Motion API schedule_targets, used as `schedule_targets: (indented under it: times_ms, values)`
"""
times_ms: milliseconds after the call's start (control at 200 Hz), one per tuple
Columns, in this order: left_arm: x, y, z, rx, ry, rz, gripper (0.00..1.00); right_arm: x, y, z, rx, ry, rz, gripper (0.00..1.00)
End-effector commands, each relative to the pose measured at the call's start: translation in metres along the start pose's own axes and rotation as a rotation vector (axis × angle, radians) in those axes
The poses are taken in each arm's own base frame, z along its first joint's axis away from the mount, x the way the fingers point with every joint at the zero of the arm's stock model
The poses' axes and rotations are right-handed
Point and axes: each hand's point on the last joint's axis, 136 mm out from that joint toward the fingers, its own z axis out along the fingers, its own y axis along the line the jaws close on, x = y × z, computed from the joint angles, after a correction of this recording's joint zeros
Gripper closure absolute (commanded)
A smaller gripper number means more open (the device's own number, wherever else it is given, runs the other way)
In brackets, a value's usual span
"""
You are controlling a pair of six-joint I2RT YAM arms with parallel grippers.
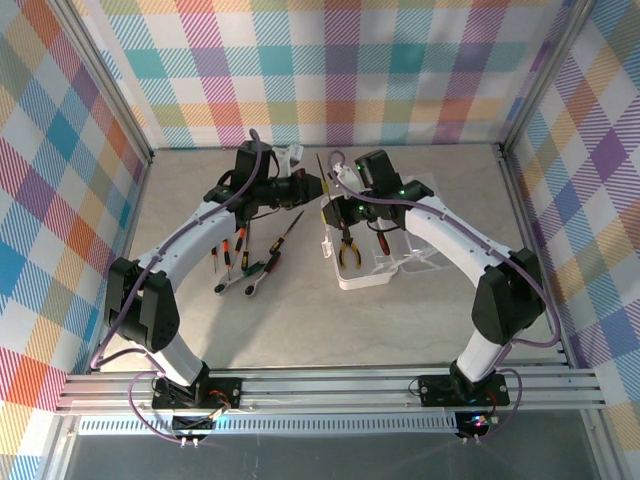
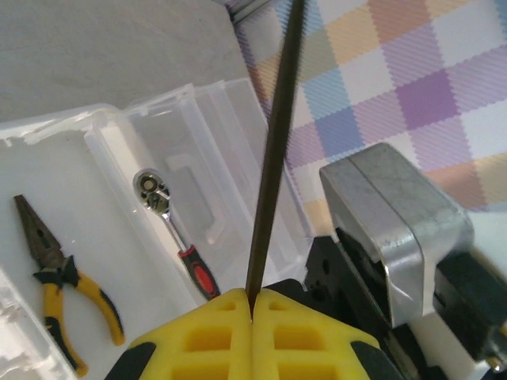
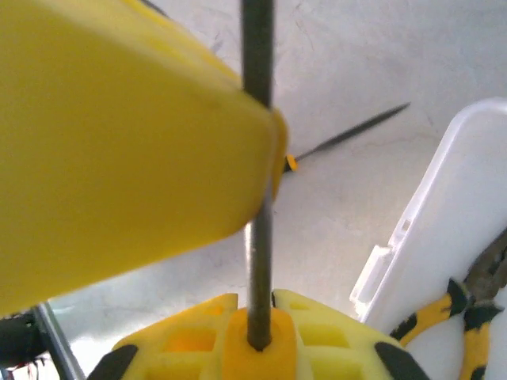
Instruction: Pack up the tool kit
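The left jaws are pinched shut on the dark shaft of a screwdriver (image 2: 273,158), and the right jaws sit tight about its orange handle; both grip the one tool, held upright just above centre in the top view. The clear case (image 1: 372,283) lies open right of centre on the counter (image 1: 300,330); yellow pliers (image 1: 348,250) and a red-handled ratchet (image 2: 170,229) already lie inside; several loose tools (image 1: 262,272) wait left of centre; packing looks under half done, with the lid unshut.
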Motion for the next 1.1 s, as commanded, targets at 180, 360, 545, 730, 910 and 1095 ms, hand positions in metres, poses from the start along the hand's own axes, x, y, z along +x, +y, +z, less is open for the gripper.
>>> schedule_targets:
  times_ms: [180,360,545,730,910,1095]
  values:
    - [-0.023,0.052,-0.062,-0.286,-0.077,0.022,0.48,0.013,-0.059,-0.07,0.22,-0.007,0.059,1.0]
    - [-0.021,0.097,-0.104,-0.525,-0.098,0.062,0.06,0.043,-0.116,-0.105,0.398,0.078,0.137,1.0]
    - [-0.001,0.165,-0.128,-0.801,-0.022,-0.007,0.0,0.075,-0.157,-0.104,0.554,0.249,0.17,1.0]
    - [0.011,0.186,-0.125,-0.82,0.004,-0.056,0.0,0.09,-0.178,-0.097,0.631,0.333,0.185,1.0]
    - [0.013,0.191,-0.12,-0.814,0.018,-0.065,0.0,0.094,-0.184,-0.096,0.65,0.35,0.186,0.99]
    - [0.014,0.195,-0.119,-0.826,0.026,-0.065,0.0,0.094,-0.183,-0.098,0.656,0.345,0.18,0.92]
